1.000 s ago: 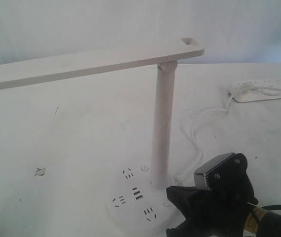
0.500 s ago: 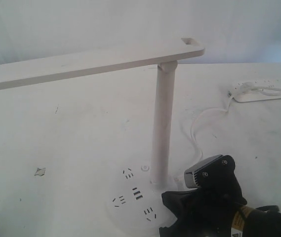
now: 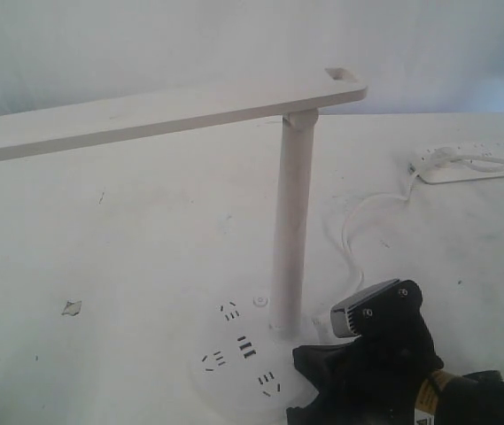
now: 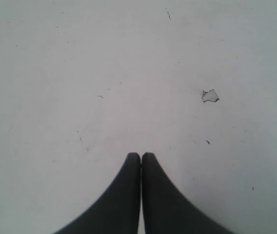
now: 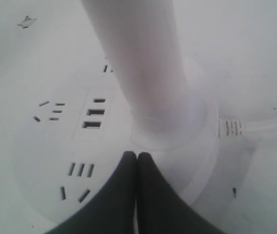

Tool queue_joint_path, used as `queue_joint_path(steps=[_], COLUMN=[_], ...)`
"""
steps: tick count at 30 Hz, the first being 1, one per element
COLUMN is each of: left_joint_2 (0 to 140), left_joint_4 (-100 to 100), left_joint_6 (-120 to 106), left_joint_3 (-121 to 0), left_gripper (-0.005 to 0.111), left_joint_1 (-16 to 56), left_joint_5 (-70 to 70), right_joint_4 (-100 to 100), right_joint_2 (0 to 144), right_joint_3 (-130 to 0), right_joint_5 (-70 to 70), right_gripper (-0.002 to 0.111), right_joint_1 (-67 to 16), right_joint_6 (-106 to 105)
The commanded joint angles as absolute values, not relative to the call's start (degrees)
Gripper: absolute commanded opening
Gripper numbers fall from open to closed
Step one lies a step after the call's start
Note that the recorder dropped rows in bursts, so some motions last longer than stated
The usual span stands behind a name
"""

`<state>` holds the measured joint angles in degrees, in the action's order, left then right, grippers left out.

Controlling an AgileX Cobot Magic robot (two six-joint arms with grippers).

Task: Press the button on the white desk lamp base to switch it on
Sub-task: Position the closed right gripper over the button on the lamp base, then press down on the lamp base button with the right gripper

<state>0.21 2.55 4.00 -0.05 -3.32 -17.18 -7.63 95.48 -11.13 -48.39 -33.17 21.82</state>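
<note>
The white desk lamp (image 3: 291, 221) is smooth matte plastic: a long flat bar head with a rectangular slot at its end, a slim cylindrical pole, and a round flat disc base (image 5: 46, 146). The base is cut with dark socket slots and three dark oblong ports. A low raised collar rings the foot of the pole.

The tiny round white button (image 5: 148, 123) shows only as a faint ring on that collar. It lies in front of the pole, and any symbol on it is too faint to read. A second small round button (image 3: 260, 301) sits on the disc at the far side of the pole. A thin white cord (image 3: 358, 221) curls from the base across the scuffed white surface (image 3: 145, 248) toward an oblong white power strip (image 3: 477, 164).

The right gripper (image 5: 137, 155) has tapered matte black fingers (image 5: 123, 195) pressed together, grasping nothing. Their tips are down on the disc at the edge of the collar, just short of the faint ring. I cannot tell whether they touch it.

The left gripper (image 4: 140, 155) is also clenched with nothing between its fingers. It hangs over bare surface, well apart from a small grey chipped patch (image 4: 210, 96).
</note>
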Motion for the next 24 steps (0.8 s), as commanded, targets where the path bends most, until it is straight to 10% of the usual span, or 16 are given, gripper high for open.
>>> queue_joint_path(steps=[1,8,16,24], left_joint_2=[0.0,0.0,0.0,0.0], left_joint_4=[2.4,2.4,2.4,2.4], left_joint_6=[4.1,4.1,4.1,4.1], left_joint_3=[0.0,0.0,0.0,0.0], left_gripper=[0.000,0.000,0.000,0.000], left_joint_1=[-3.3,-3.3,-3.3,-3.3], left_joint_5=[-17.6,-17.6,-17.6,-17.6], right_joint_4=[-7.3,-7.3,-7.6,-7.6], right_joint_2=[95.6,95.6,95.6,95.6], right_joint_3=[-11.4,-14.9,-8.0,-4.4], right_joint_5=[-45.3,-32.6,-69.1,-70.0], right_gripper=[0.000,0.000,0.000,0.000], right_joint_1=[-33.1,-33.1,-33.1,-33.1], right_joint_6=[21.9,21.9,23.0,20.9])
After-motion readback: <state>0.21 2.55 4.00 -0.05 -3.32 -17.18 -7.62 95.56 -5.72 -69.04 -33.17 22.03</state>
